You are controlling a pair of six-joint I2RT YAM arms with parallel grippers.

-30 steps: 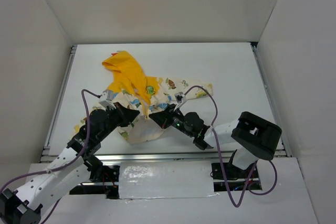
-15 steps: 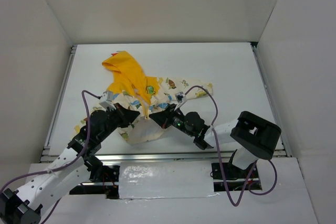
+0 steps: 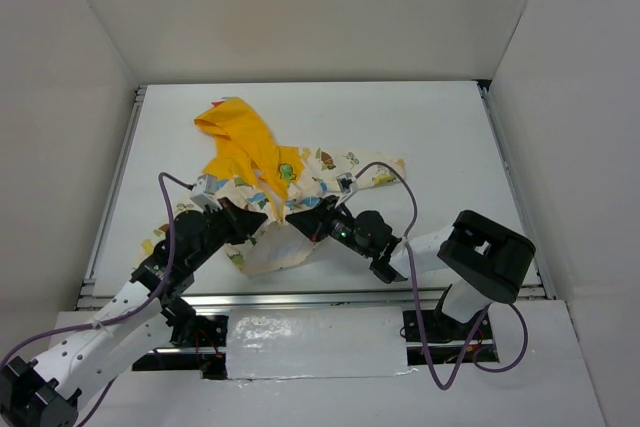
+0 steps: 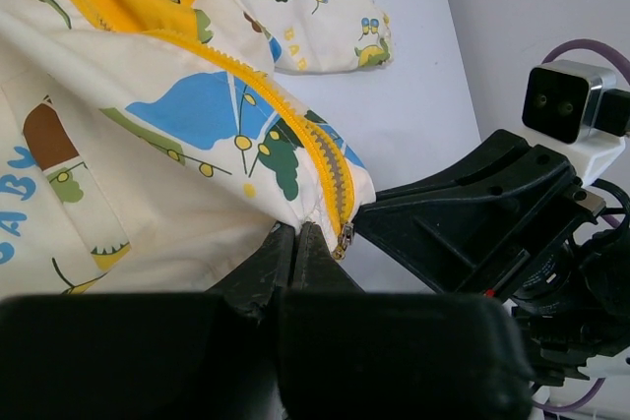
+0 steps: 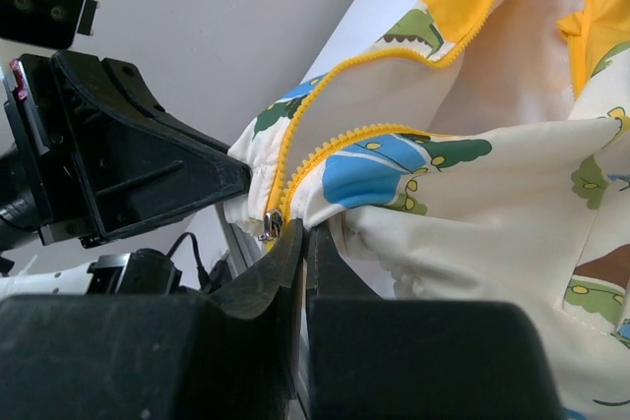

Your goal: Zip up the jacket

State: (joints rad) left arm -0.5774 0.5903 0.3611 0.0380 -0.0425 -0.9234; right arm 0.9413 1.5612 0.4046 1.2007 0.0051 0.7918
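Zip at the start line: a child's cream cartoon-print jacket (image 3: 275, 250) lies on the white table (image 3: 420, 127), left of centre and towards the near edge. Its yellow hood (image 3: 235, 127) points to the far left and one sleeve (image 3: 375, 169) is flung out to the right.

The two arms meet at the near hem (image 4: 246, 213). The left tool (image 4: 295, 233) has its fingers pressed fully together on a pinch of cream hem fabric, just left of the zip slider (image 4: 342, 239). The right tool (image 5: 303, 228) is likewise closed tight, biting the hem right beside the slider. Whether it also has the pull tab cannot be told.

The slider sits at the very bottom, and the yellow teeth (image 5: 325, 140) part just above it, so nearly the whole run appears left to close.

The risks look plain. With a grip on cloth rather than the tab, a pull would likely drag the whole jacket up the table instead of running the slider. Slack fabric bunched at the hem could feed into the slider and jam it. The two tools are almost touching, so any sideways correction could knock them together or tear the hem free.
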